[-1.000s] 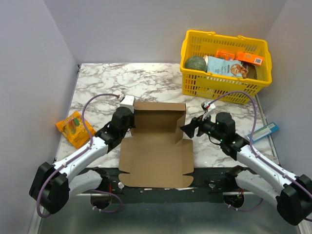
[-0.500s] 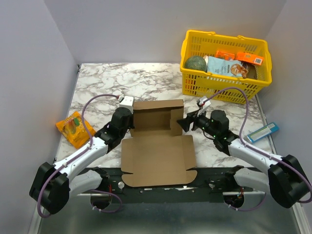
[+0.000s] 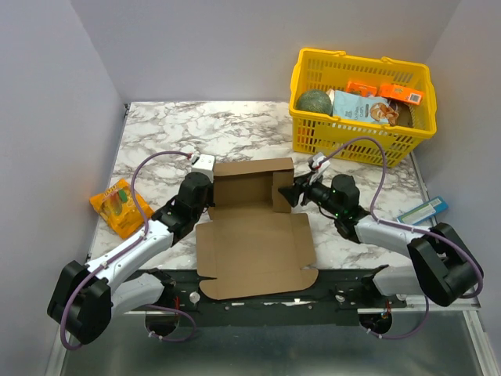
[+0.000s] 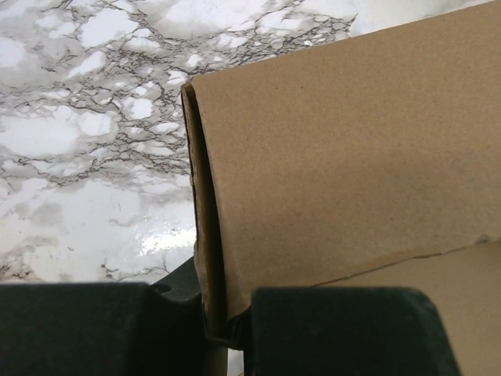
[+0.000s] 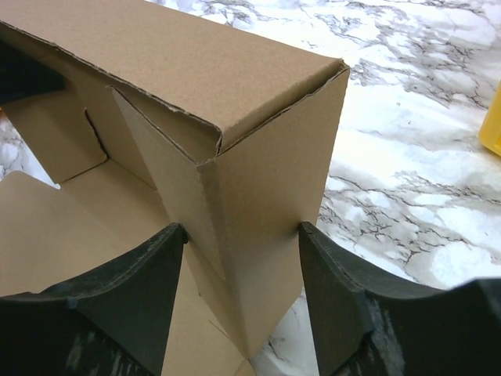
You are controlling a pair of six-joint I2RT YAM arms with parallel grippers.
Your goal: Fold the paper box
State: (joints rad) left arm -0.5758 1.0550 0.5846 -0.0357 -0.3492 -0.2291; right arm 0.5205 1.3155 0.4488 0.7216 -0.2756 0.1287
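Observation:
The paper box is plain brown cardboard lying open mid-table, its back wall standing up. My left gripper is at the back left corner. The left wrist view shows it shut, pinching the doubled edge of the cardboard wall. My right gripper is at the back right corner. In the right wrist view it stands open, its fingers straddling the upright folded corner flap of the box, both tips touching the cardboard.
A yellow plastic basket with groceries stands at the back right, its corner near the right gripper. An orange snack packet lies at the left edge. A blue-and-white packet lies at the right edge.
My right gripper has moved left and back onto the box's right back corner, and the side flap there now stands up. The left gripper has kept its hold.

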